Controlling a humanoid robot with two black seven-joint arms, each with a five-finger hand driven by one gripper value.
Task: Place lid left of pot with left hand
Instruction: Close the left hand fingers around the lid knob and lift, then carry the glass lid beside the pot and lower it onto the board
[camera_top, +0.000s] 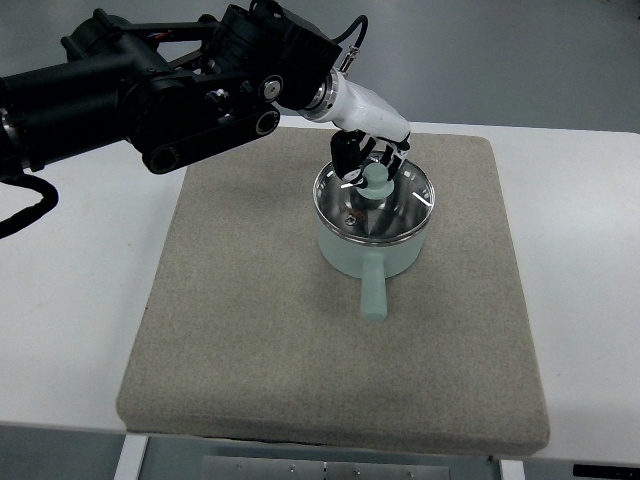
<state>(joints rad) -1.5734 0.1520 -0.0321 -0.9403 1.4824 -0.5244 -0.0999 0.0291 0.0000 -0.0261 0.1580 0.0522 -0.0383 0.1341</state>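
Right now the left hand (372, 158) hangs over the pot (372, 232), its black arm coming in from nine o'clock and reaching toward the centre. Its fingers (347, 157) are curled down around the pale green knob (377, 180) of the glass lid (398, 215), which sits on the pot's rim; whether they grip it firmly I cannot tell. The pot is mint green, a little above and right of the middle of a grey felt mat (250, 330), with its stubby handle (373, 290) pointing to six o'clock. The mat lies on a white tabletop (70, 320).
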